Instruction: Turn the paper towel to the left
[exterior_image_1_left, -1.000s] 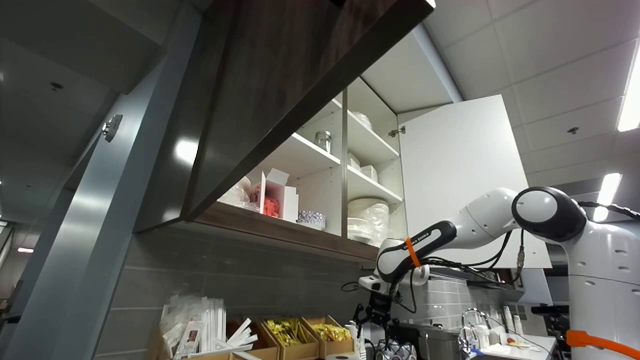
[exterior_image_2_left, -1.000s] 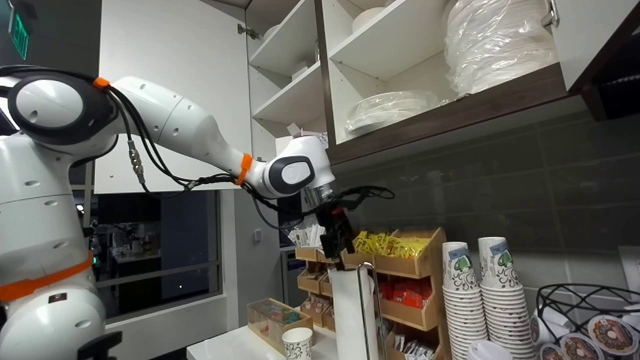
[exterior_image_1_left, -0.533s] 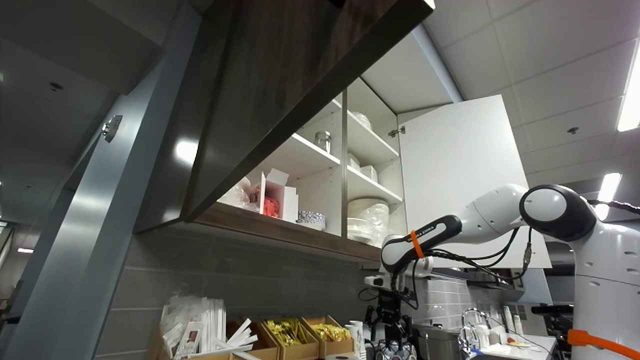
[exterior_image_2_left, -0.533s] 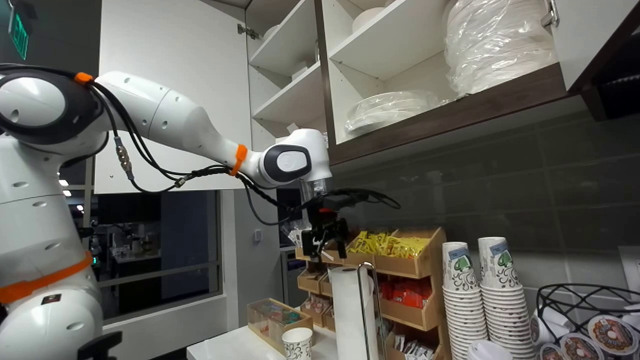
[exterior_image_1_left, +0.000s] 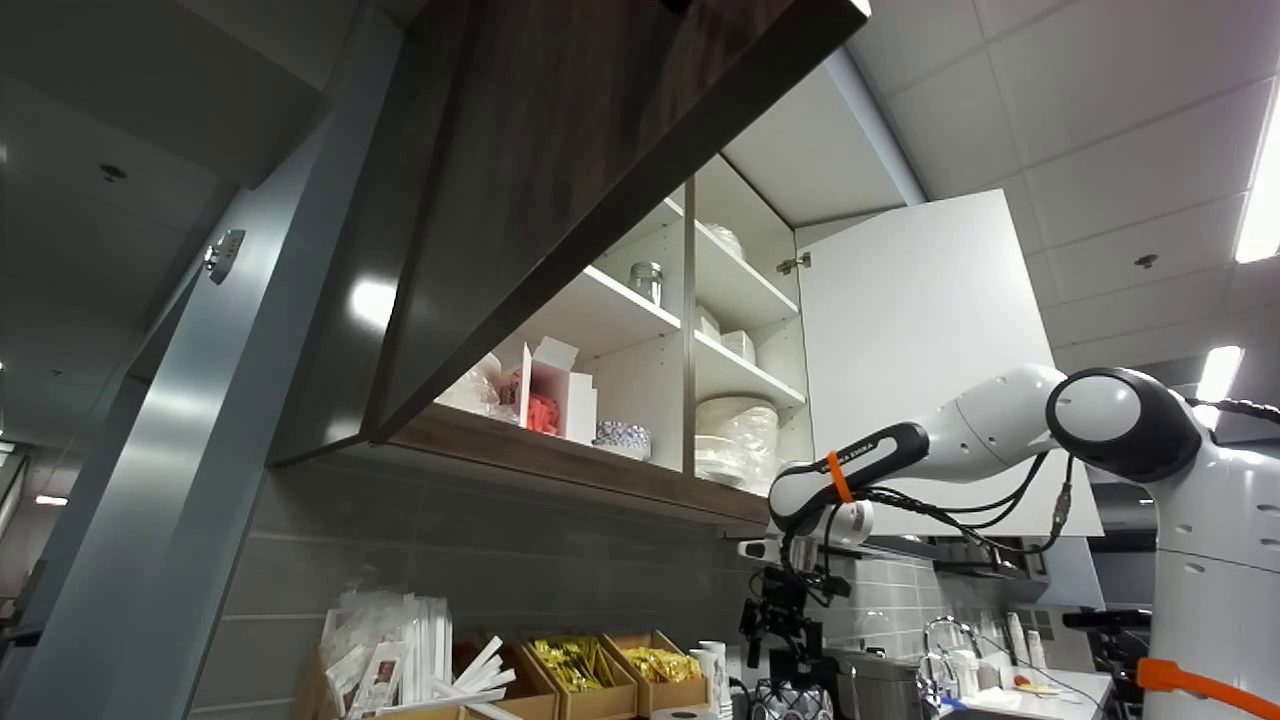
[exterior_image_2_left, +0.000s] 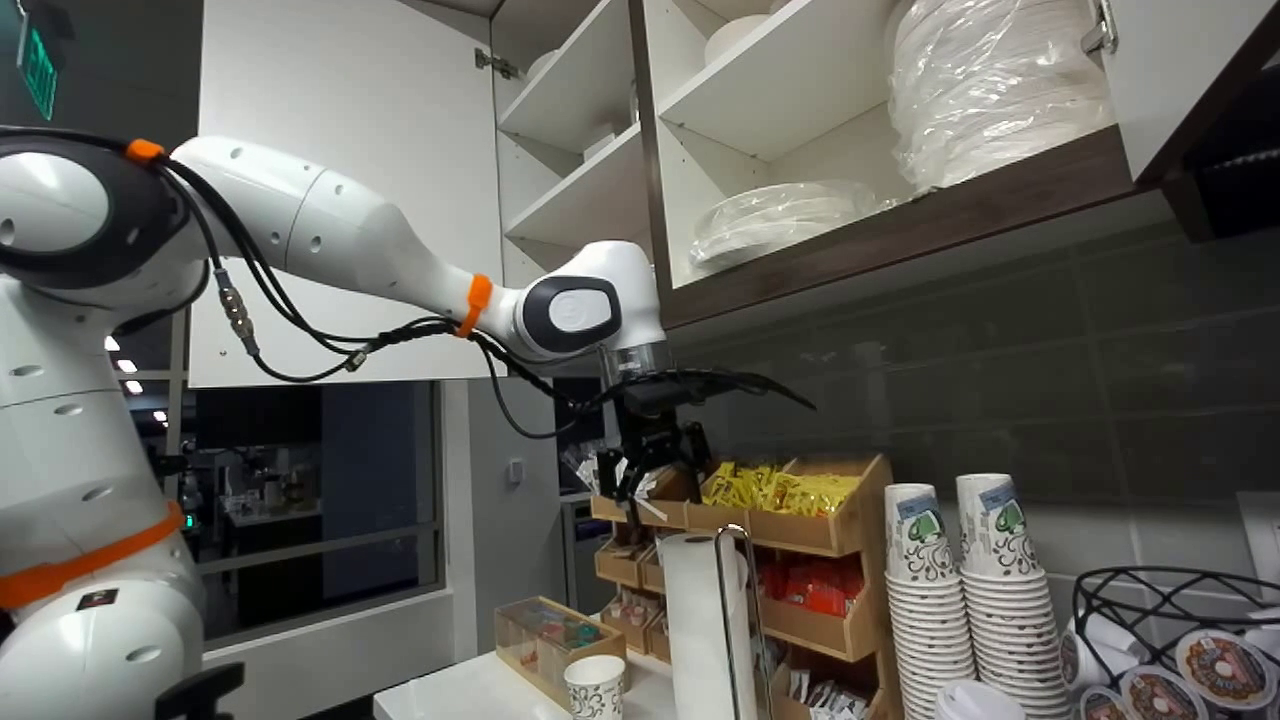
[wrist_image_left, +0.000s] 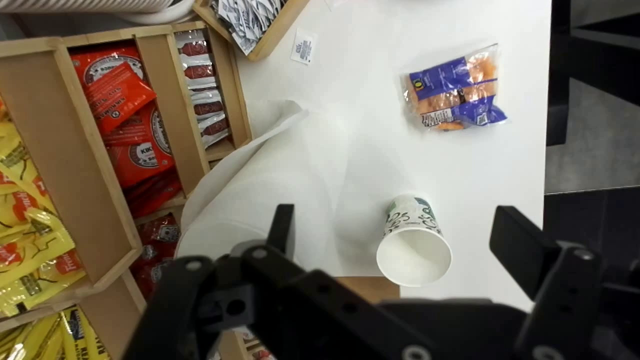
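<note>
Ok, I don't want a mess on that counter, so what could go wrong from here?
In the wrist view, the cup shows between the fingers of the open gripper; coming down, they might tip it over.
One of the fingers overlaps the roll in that view, so it could land on the roll's top instead of beside it.
The loose sheet stands away from the roll; turning could snag or unwind it.

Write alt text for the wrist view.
Open gripper over a white counter where a paper towel roll and a paper cup stand; wooden bins of condiment packets line the left, a purple-labelled bag lies upper right.
</note>
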